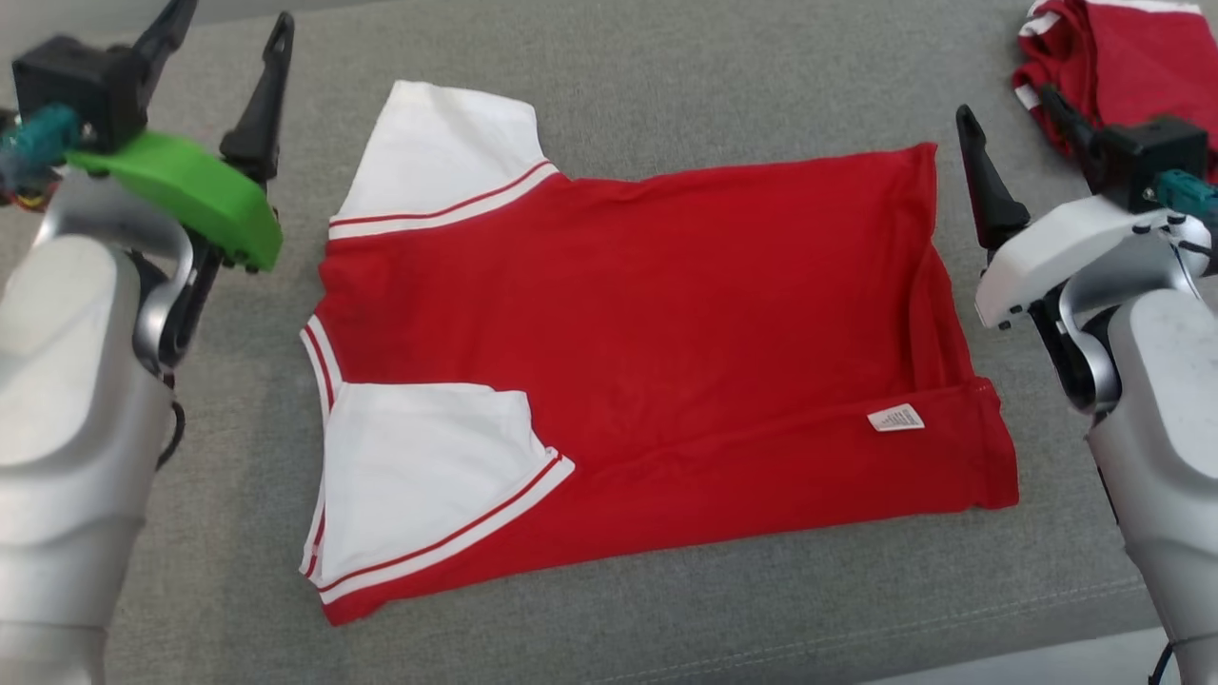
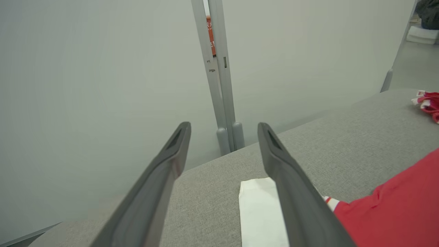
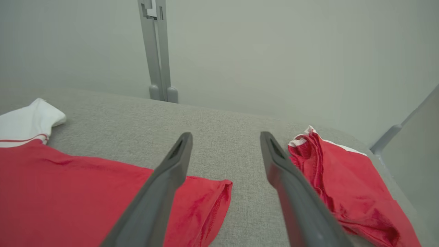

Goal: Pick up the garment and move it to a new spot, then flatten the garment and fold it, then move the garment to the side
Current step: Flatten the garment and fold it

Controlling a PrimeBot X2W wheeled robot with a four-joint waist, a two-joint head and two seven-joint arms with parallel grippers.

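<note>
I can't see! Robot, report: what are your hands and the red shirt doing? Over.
Left gripper open, empty; right gripper open, empty. Red shirt spread on grey cushion, not gripped. Second red garment far right, apart.

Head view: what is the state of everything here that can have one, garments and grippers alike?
red shirt: lying flat on the grey cushion, near long edge folded over with the label showing, far sleeve spread out.
second red garment: bunched up at the far right, apart from the shirt.
left gripper: open, empty, left of the shirt.
right gripper: open, empty, right of the shirt.
</note>
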